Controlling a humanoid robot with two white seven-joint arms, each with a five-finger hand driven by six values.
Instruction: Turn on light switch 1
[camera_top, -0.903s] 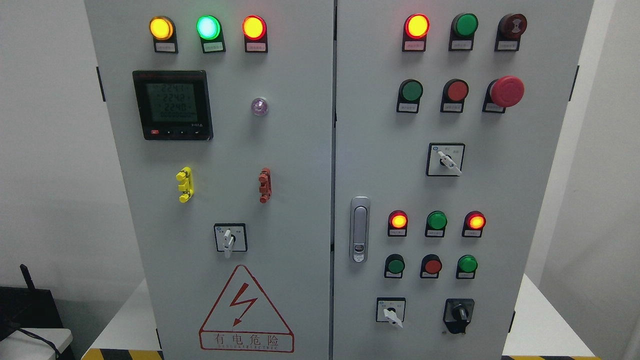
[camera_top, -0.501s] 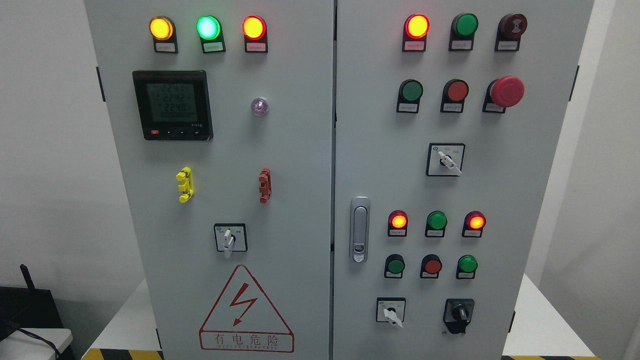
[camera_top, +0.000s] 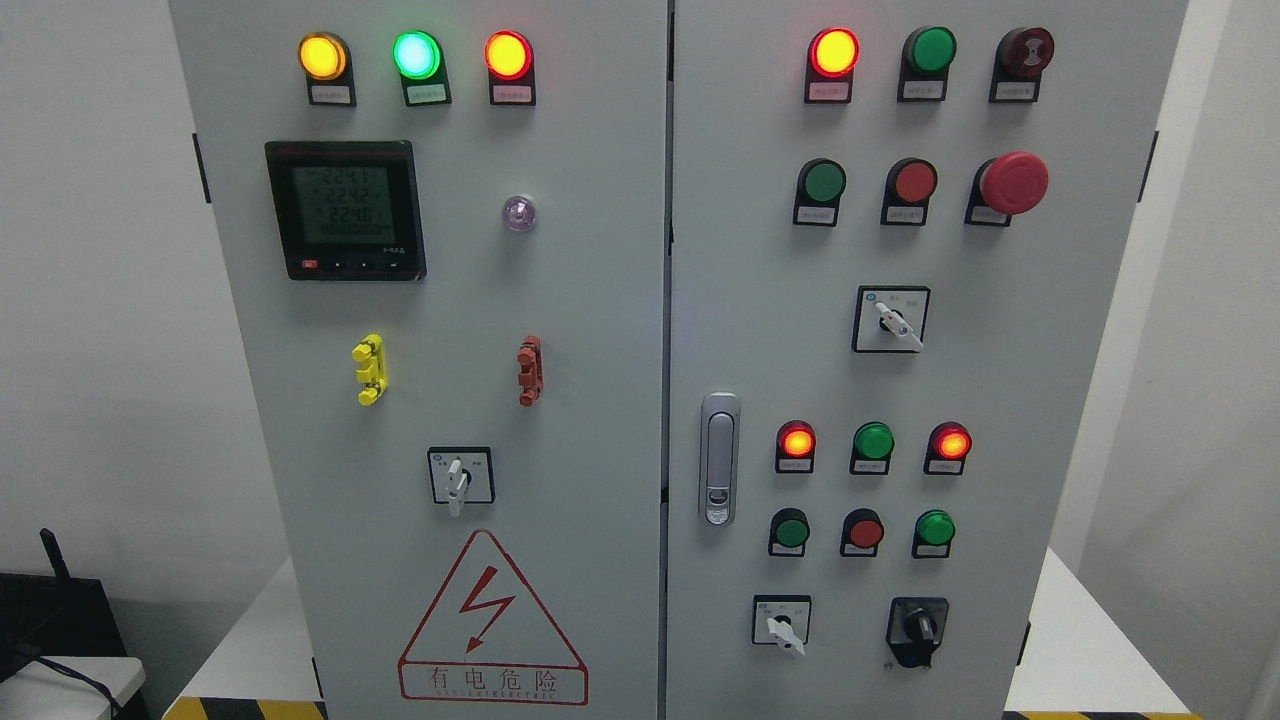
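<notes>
A grey electrical cabinet (camera_top: 600, 300) with two doors fills the head view, and no robot hand or arm appears anywhere, so whether either robot hand is wide, narrow or holding anything cannot be told. The task looks not yet begun: nothing touches any control. Which control is light switch 1 cannot be confirmed, because the small labels are too tiny to read. Taking the door latch (camera_top: 719, 458) as landmark, candidates sit to its right: a row of push buttons (camera_top: 865, 531) just below three lamps (camera_top: 873, 441), two lit red, and rotary selectors (camera_top: 781, 624) lower down. The cabinet's top and bottom edges are cut off.
</notes>
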